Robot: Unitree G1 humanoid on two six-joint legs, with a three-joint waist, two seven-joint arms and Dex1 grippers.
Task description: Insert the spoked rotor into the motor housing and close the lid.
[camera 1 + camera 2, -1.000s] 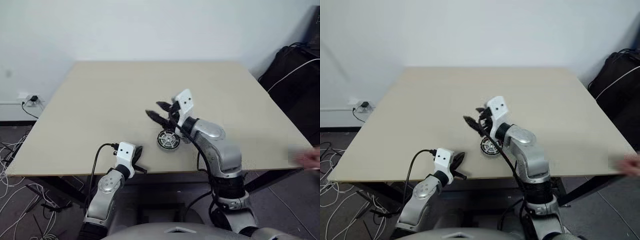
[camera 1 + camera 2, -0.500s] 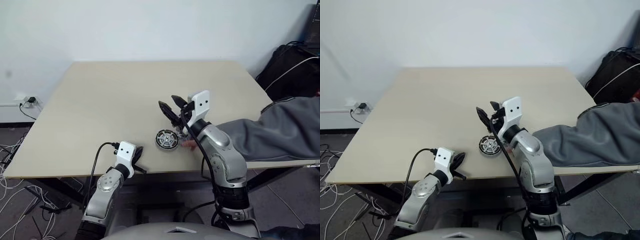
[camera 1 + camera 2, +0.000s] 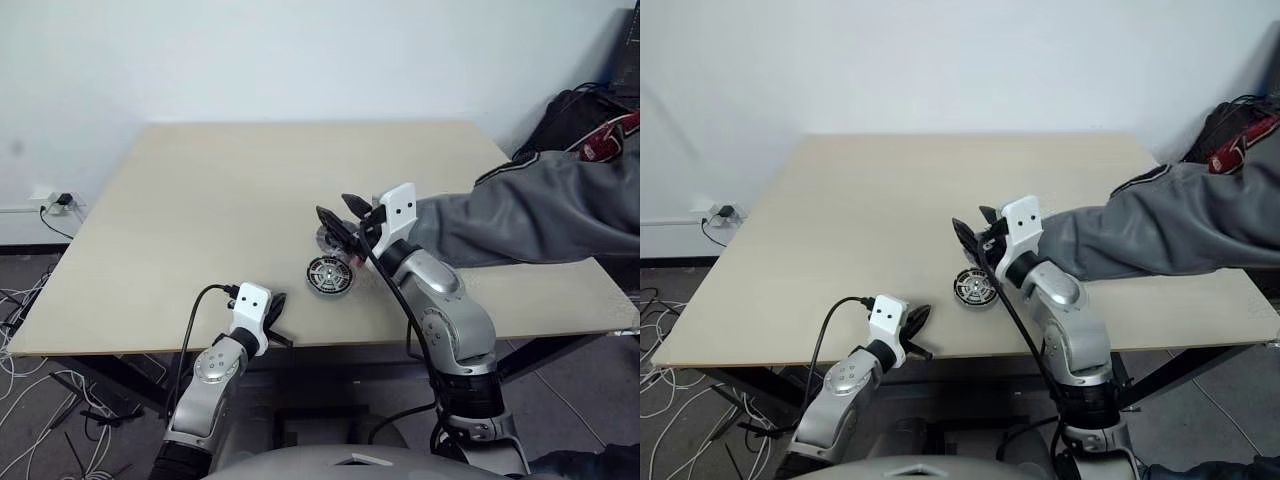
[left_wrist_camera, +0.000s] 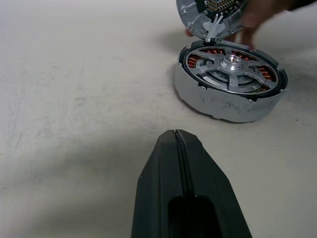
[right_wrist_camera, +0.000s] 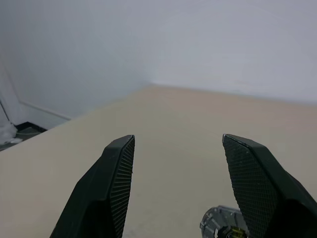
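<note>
The motor housing [image 3: 329, 275] sits on the table near its front edge, copper windings showing. The spoked rotor [image 4: 230, 64] lies inside it. Just beyond the housing, a person's fingers [image 4: 250, 20] hold the lid [image 4: 208, 12] tilted on edge against the housing's far rim. My right gripper [image 3: 335, 208] hovers open above and behind the housing, empty, and the lid [image 5: 225, 228] shows low between its fingers. My left gripper [image 3: 277, 305] is shut and empty at the table's front edge, pointing at the housing from a short way off.
A person's grey-sleeved arm [image 3: 520, 220] reaches in from the right across the table [image 3: 200, 200] to just behind my right gripper. A black bag [image 3: 575, 115] stands beyond the table's right corner. Cables [image 3: 30, 330] lie on the floor at the left.
A person's arm has come in from the right and now holds the lid beside the housing. My right gripper shifted a little right. The left gripper stayed put.
</note>
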